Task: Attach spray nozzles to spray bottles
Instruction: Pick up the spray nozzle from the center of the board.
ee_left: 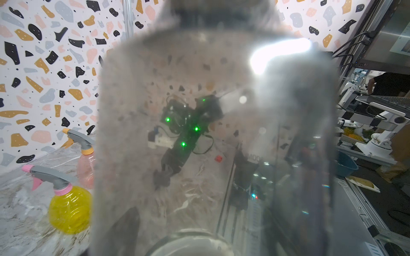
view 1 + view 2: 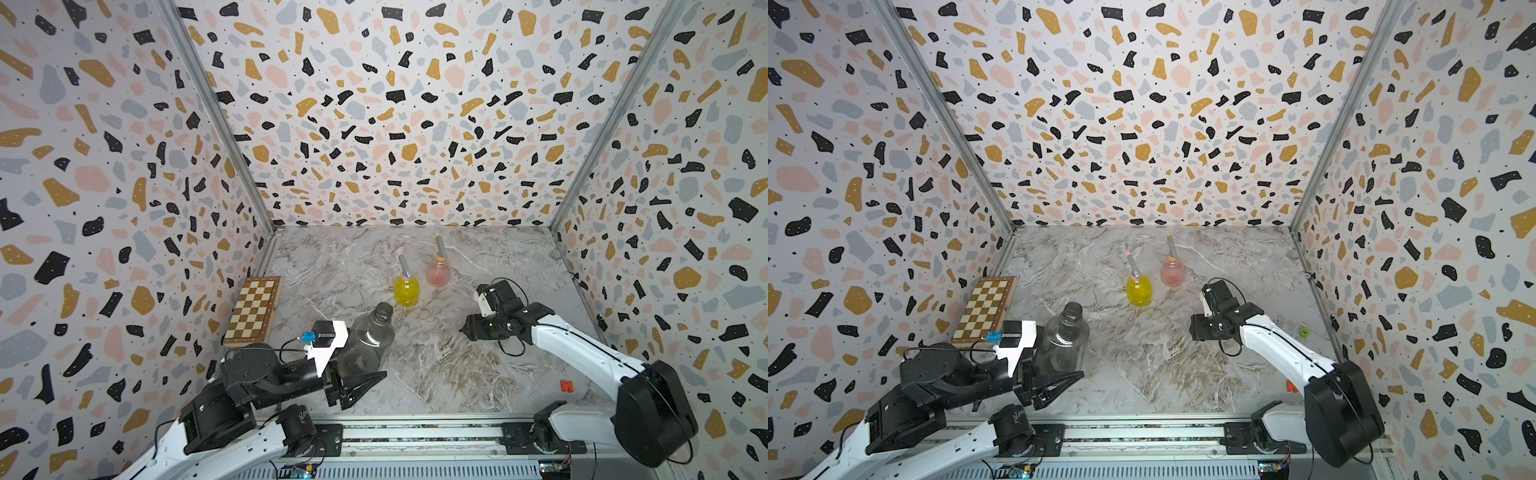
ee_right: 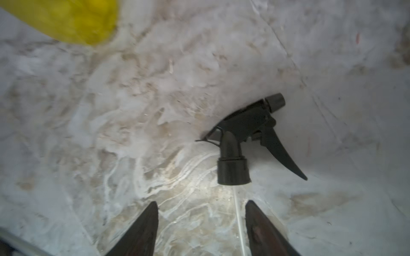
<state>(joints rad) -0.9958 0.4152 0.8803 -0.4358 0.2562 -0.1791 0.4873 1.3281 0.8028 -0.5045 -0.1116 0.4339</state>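
Note:
My left gripper (image 2: 362, 366) is shut on the belly of the smoky grey spray bottle (image 2: 371, 332), which leans with its bare threaded neck up. That bottle (image 1: 210, 137) fills the left wrist view. The black spray nozzle (image 3: 246, 141) lies flat on the marble just ahead of my open right gripper (image 3: 202, 202). Its thin dip tube (image 3: 238, 218) runs between the fingers, close to one of them. Under my right gripper (image 2: 464, 330) the nozzle is hidden in both top views. The yellow bottle (image 2: 406, 291) carries a pink-trigger nozzle. An orange-trigger nozzle sits on the pink bottle (image 2: 437, 272).
A folded chessboard (image 2: 253, 309) lies by the left wall. A small orange-red piece (image 2: 566, 386) sits near the right arm's base, and a small green thing (image 2: 1304, 331) lies by the right wall. Patterned walls close three sides of the marble table (image 2: 436, 374).

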